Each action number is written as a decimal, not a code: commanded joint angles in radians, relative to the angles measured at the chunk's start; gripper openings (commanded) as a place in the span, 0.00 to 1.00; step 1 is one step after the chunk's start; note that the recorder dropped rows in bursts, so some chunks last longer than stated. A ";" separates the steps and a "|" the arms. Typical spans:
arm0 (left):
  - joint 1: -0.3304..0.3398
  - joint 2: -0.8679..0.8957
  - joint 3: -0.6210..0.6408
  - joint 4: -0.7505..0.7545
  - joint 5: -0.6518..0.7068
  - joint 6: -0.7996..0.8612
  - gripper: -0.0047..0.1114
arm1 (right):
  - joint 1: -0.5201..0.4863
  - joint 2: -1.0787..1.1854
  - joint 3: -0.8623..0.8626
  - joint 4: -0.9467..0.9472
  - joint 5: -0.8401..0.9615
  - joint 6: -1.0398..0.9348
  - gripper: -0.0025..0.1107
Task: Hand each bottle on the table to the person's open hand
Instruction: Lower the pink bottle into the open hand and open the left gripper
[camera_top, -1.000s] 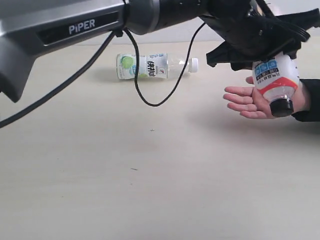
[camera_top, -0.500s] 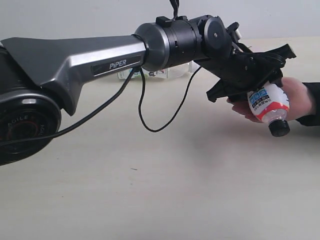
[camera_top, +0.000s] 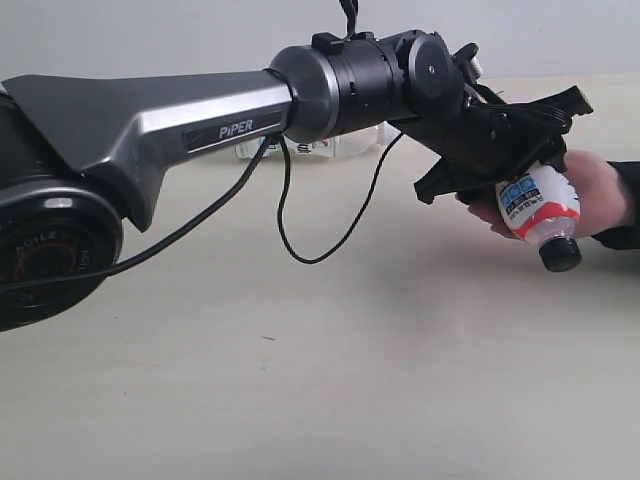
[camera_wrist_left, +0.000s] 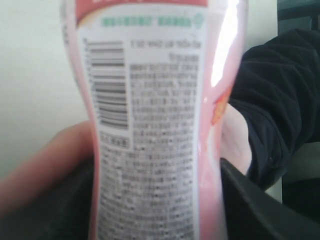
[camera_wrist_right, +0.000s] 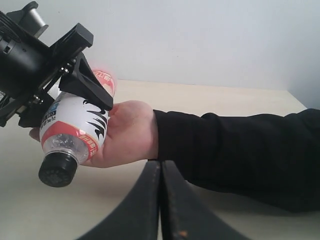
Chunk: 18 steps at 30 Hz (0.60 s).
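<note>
My left gripper (camera_top: 515, 160) reaches across to the right and is shut on the black-capped bottle (camera_top: 538, 205), which tilts cap-down. The bottle lies in the person's hand (camera_top: 597, 188), whose fingers curl round its body. In the left wrist view the bottle (camera_wrist_left: 150, 125) fills the frame between my dark fingers (camera_wrist_left: 250, 205), with the hand (camera_wrist_left: 45, 155) behind it. The right wrist view shows the bottle (camera_wrist_right: 75, 125), the hand (camera_wrist_right: 127, 132) and my right gripper (camera_wrist_right: 160, 164), shut and empty, low beside the wrist. A second bottle (camera_top: 320, 147) lies on the table (camera_top: 300, 380), mostly hidden behind the left arm.
The left arm's grey body (camera_top: 150, 120) and its black cable (camera_top: 300, 240) cross the left and middle of the exterior view. The person's black sleeve (camera_wrist_right: 240, 150) stretches away to the right above the table.
The left arm has come down with the black-capped bottle into the person's hand, and the hand's fingers have closed round it. In the last half second almost nothing moved.
</note>
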 joint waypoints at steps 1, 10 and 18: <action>0.001 -0.005 -0.004 -0.003 -0.013 0.015 0.47 | -0.003 -0.005 0.005 -0.002 -0.007 -0.004 0.02; 0.001 -0.005 -0.004 -0.003 -0.024 0.060 0.75 | -0.003 -0.005 0.005 -0.002 -0.007 -0.002 0.02; 0.001 -0.005 -0.004 -0.003 -0.015 0.085 0.76 | -0.003 -0.005 0.005 -0.002 -0.007 -0.002 0.02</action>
